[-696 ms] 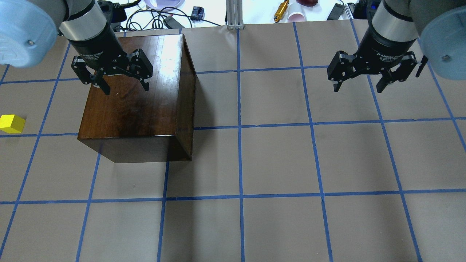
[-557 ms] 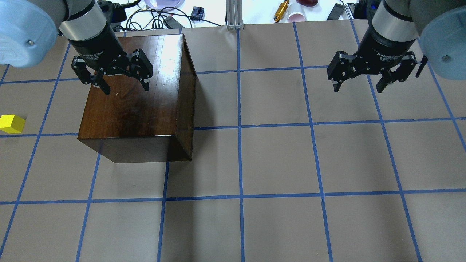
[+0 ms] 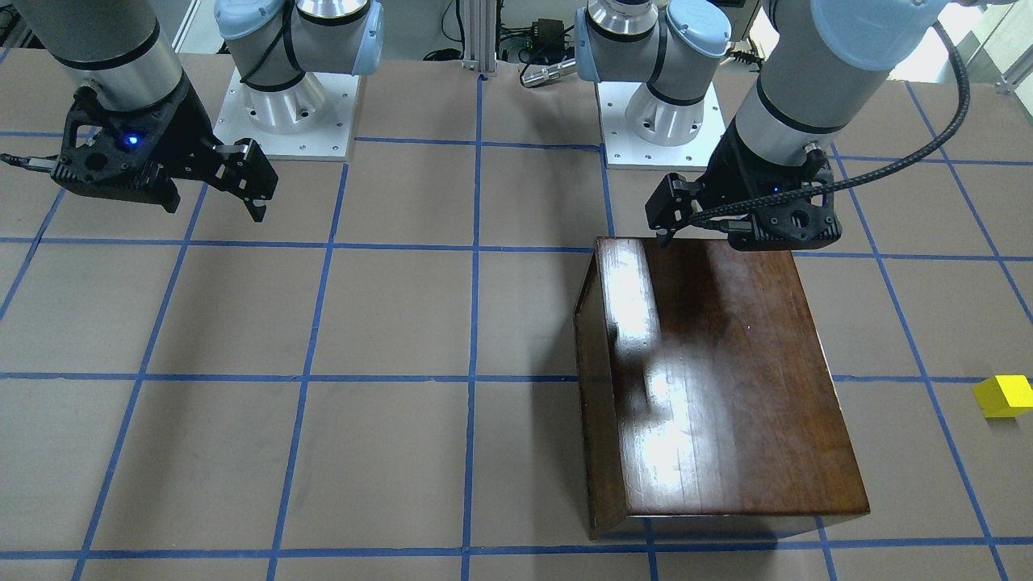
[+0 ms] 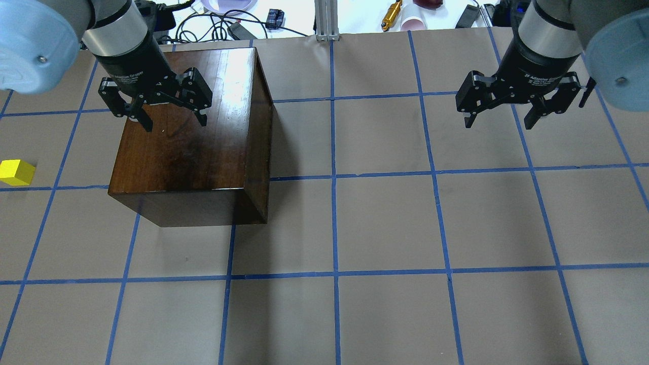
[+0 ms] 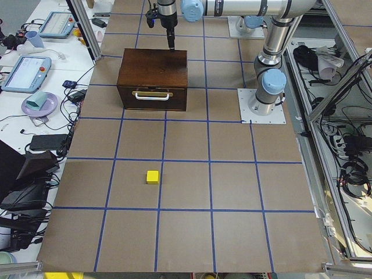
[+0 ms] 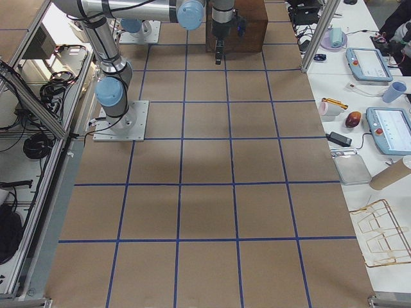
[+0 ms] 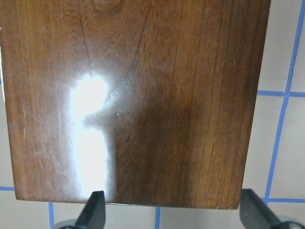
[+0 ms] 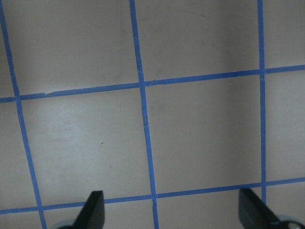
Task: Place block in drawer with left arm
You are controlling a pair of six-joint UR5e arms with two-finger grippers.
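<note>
The yellow block (image 4: pixel 16 172) lies on the table at the far left, well apart from the dark wooden box (image 4: pixel 187 137); it also shows in the front view (image 3: pixel 1003 395) and the exterior left view (image 5: pixel 153 176). The drawer (image 5: pixel 152 99) is shut, and its metal pull faces the block. My left gripper (image 4: pixel 176 124) is open and empty, hovering above the box's top near its back edge. The left wrist view shows the box top (image 7: pixel 133 95) below the spread fingertips. My right gripper (image 4: pixel 498 124) is open and empty above bare table on the right.
Brown table paper with a blue tape grid (image 4: pixel 334 177) covers the table. Cables, a cup and small tools (image 4: pixel 405 15) lie beyond the table's edge. The two arm bases (image 3: pixel 290 97) stand at the robot's side.
My left gripper has not moved in the overhead view, still open over the box. The block, the box and the right gripper have not moved.
</note>
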